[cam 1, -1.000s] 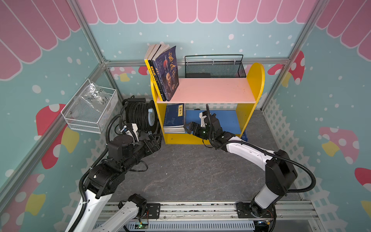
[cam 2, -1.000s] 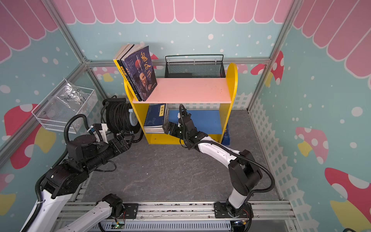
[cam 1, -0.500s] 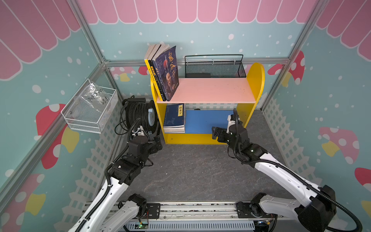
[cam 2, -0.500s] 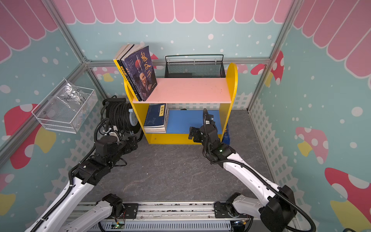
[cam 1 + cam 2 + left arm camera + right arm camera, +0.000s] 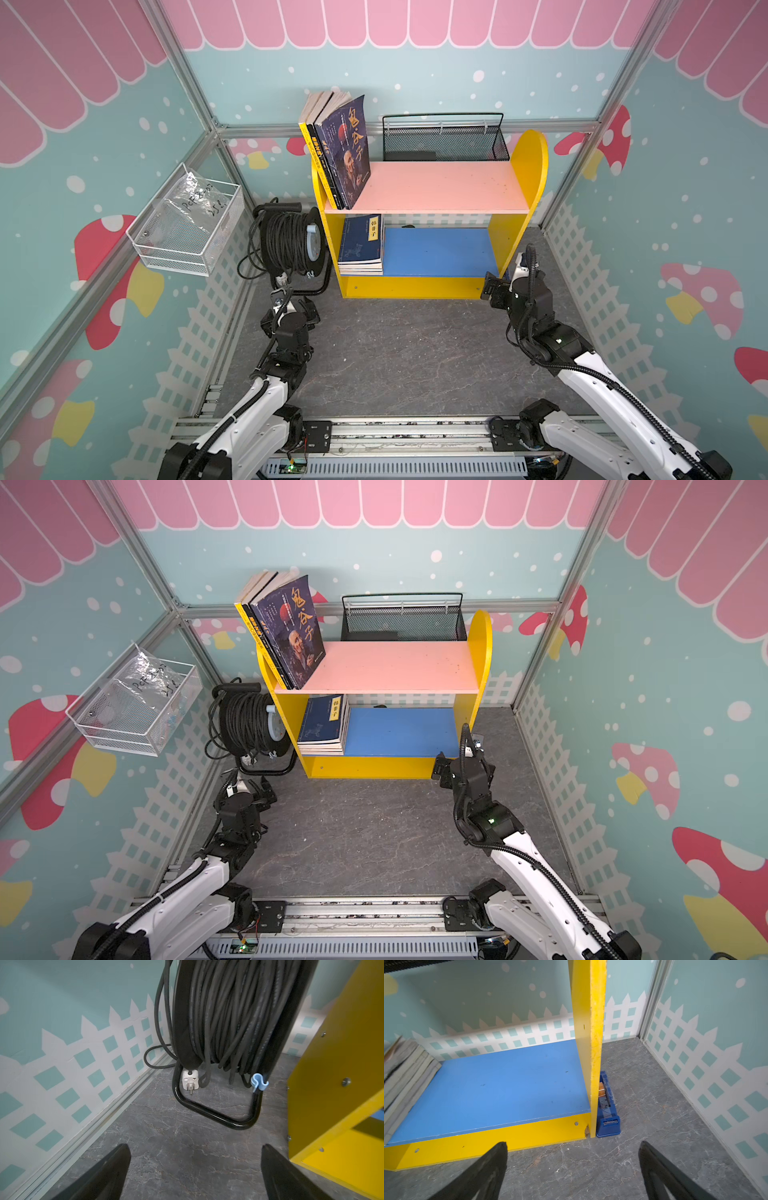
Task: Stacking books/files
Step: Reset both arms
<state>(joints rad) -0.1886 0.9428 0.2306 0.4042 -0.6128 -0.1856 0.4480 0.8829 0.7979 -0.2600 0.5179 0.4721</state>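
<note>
While both arms sat low at the front of the table, both top views gave you the yellow bookshelf at the back. Three thicker books stood tilted at the left end of its pink upper shelf. The purple book with the old-man portrait faced out on the right of that group. Down on the blue lower shelf, a flat stack of thin navy books lay against the left wall, yellow title label up. Your left pincer hung just in front of the black cable reel, left of the bookshelf. Your right pincer hung by the bookshelf's front right corner, and neither touched a book.

Over to the left wrist view: the left pincer had its jaws spread wide, with only bare table between them. The cable reel filled the frame ahead, a white plug dangled by its stand, and the bookshelf's yellow side stood beside it.

On to the right wrist view: the right pincer was just as wide apart, nothing held. Ahead lay the blue lower shelf, with the page edges of the navy books at its left end. A blue tape dispenser sat on the table just outside the yellow side panel, right up against it.
</note>
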